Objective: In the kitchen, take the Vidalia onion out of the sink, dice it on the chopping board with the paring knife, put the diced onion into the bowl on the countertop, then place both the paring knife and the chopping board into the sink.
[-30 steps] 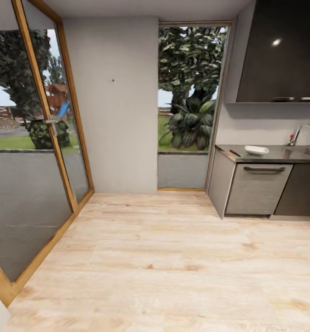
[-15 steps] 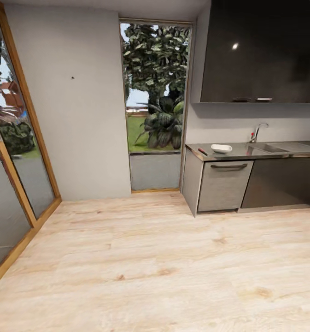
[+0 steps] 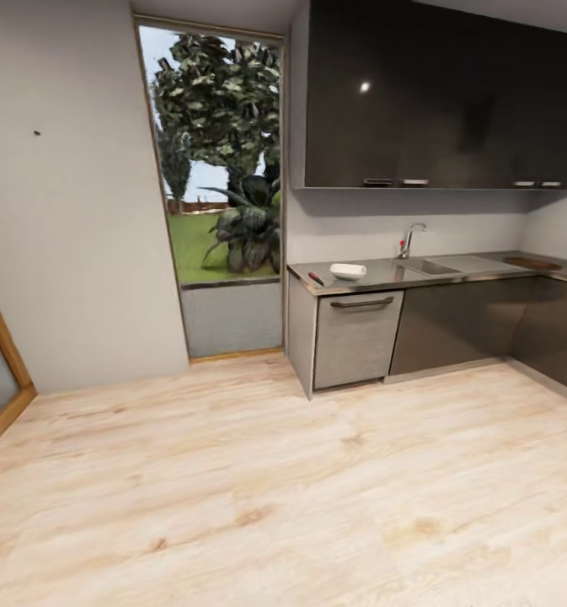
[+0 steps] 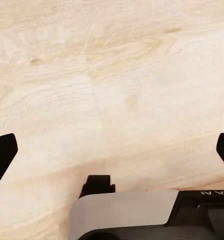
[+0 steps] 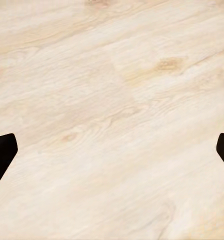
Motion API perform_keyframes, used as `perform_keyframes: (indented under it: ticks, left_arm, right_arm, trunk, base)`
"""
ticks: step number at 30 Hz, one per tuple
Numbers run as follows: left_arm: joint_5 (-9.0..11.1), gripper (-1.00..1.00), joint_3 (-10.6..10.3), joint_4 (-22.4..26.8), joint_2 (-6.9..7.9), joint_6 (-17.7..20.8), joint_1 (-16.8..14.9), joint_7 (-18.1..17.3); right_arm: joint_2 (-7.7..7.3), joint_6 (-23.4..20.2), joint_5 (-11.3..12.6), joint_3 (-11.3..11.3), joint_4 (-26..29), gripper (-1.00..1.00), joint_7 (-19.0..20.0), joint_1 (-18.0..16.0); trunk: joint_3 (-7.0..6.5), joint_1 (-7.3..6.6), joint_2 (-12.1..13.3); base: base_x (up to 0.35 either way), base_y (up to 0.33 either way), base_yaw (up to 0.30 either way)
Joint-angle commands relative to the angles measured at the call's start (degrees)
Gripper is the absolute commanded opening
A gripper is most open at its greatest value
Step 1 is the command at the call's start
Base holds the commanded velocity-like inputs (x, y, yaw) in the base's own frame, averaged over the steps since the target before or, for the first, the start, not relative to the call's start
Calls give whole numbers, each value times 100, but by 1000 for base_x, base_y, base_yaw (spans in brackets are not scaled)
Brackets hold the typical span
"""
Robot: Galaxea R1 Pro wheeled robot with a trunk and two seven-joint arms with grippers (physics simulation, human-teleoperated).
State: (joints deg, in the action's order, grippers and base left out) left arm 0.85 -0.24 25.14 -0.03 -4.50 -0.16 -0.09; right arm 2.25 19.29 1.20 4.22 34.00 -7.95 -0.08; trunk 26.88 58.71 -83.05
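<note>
Your view is swinging right, so the kitchen run now sits ahead and the approach is under way. Both end effectors, left (image 4: 112,150) and right (image 5: 112,150), are hanging fingers-apart over pale wooden floor (image 3: 258,506), well short of the glossy grey bench (image 3: 384,276). There, left to right: red-handled paring knife (image 3: 316,278), shallow white bowl (image 3: 348,271), grey steel sink (image 3: 429,267).

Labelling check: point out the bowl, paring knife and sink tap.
bowl (image 3: 348,271), head view, white rim centre.
paring knife (image 3: 316,277), head view, red handle.
tap (image 3: 409,235), head view, chrome spout by the sink (image 3: 429,267).
</note>
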Motion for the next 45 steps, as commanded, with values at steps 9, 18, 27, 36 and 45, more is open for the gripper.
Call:
perform_keyframes:
  ticks: [9, 18, 27, 36, 45]
  left_arm:
    - [10, 100, -3, -1, -4, -16, -2, -2]
    - [11, 100, -3, 0, -5, -16, -2, -2]
    - [11, 100, -3, -1, -6, -16, -2, 0]
    - [11, 100, -3, 1, -6, -16, -2, -4]
    - [3, 100, -3, 8, -6, -16, -2, 0]
  right_arm:
    - [4, 14, 12, 15, 1, 100, 4, -1]
    - [4, 16, 12, 13, 1, 100, 4, -1]
    - [4, 15, 12, 9, -1, 100, 4, -1]
    - [9, 14, 12, 9, 1, 100, 4, -1]
    - [13, 13, 12, 9, 1, 100, 4, -1]
  trunk:
    - [5, 2, -2]
    - [5, 2, -2]
    - [5, 2, -2]
    - [5, 2, -2]
    - [5, 2, -2]
  base:
    - [227, -265, -296]
    - [227, -265, -296]
    - [227, -265, -296]
    - [233, -260, -296]
    - [255, -243, -285]
